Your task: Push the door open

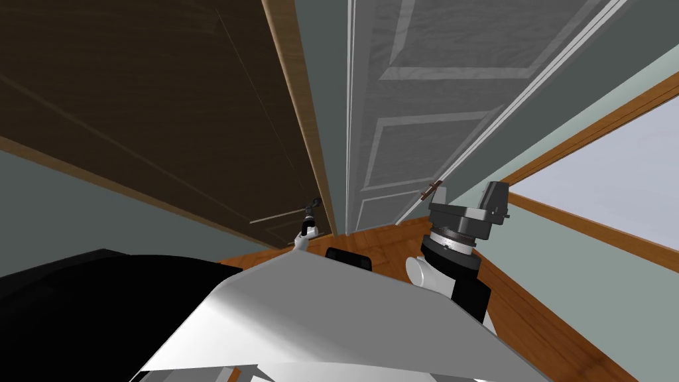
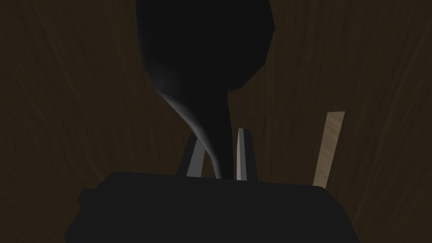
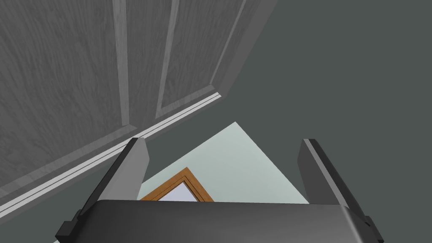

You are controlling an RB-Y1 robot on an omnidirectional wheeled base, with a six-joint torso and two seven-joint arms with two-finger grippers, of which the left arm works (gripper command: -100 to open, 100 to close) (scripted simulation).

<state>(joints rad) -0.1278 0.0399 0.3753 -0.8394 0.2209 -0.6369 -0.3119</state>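
Pinching dark handle (image 2: 202, 50) with left tool (image 2: 219, 137), fingers close in on either side of its stem. Handle on dark brown door (image 1: 152, 99), left of light wood jamb (image 1: 296, 99). Right tool (image 3: 223, 141) spread wide, gripping nothing, raised near grey panelled door (image 3: 63, 76).

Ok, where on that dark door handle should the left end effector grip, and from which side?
Grip the door handle at its narrow neck, not the broad rounded end, likely too wide for the fingers. Come square-on to the dark brown door, one finger each side; the left end effector sits shut there.
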